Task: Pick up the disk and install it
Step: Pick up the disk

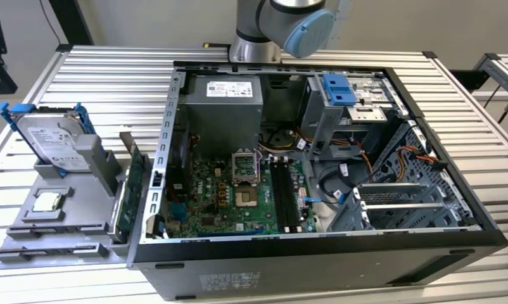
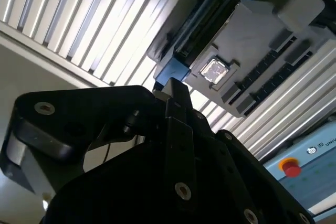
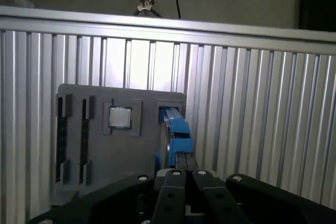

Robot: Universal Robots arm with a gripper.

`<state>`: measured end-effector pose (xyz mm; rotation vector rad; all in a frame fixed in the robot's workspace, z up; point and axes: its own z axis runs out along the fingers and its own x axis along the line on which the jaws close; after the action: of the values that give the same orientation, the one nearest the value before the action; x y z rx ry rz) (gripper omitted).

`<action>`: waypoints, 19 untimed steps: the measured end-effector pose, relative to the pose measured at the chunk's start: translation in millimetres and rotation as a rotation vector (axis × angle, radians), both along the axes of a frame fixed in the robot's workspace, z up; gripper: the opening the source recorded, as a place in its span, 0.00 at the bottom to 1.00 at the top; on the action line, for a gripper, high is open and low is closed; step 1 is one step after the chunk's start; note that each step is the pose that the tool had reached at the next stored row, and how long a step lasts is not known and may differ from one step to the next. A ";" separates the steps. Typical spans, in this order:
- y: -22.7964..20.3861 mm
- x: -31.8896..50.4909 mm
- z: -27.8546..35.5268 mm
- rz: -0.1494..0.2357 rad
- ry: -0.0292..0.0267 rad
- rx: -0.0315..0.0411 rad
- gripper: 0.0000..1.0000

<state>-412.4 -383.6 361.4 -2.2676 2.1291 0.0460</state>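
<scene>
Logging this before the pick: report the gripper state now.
Gripper: shut, holding nothing; the disk stands in the grey tray.

disk (image 1: 53, 140): we see smooth silver metal, blue plastic rails (image 1: 19, 109)
holder (image 1: 85, 216): matt grey plastic
table (image 1: 102, 76): ribbed bare metal, we find it shiny

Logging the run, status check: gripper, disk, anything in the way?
Gripper off the disk. Disk upright in grey holder beside the case. Nothing blocking it.
</scene>
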 end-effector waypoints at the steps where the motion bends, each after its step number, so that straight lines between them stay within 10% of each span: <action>1: 0.0 0.0 0.0 0.000 0.0001 0.0027 0.00; 19: -0.2 3.6 -1.3 -0.022 0.0137 0.0065 0.00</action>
<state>-408.8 -383.8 360.2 -2.2464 2.1571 0.0680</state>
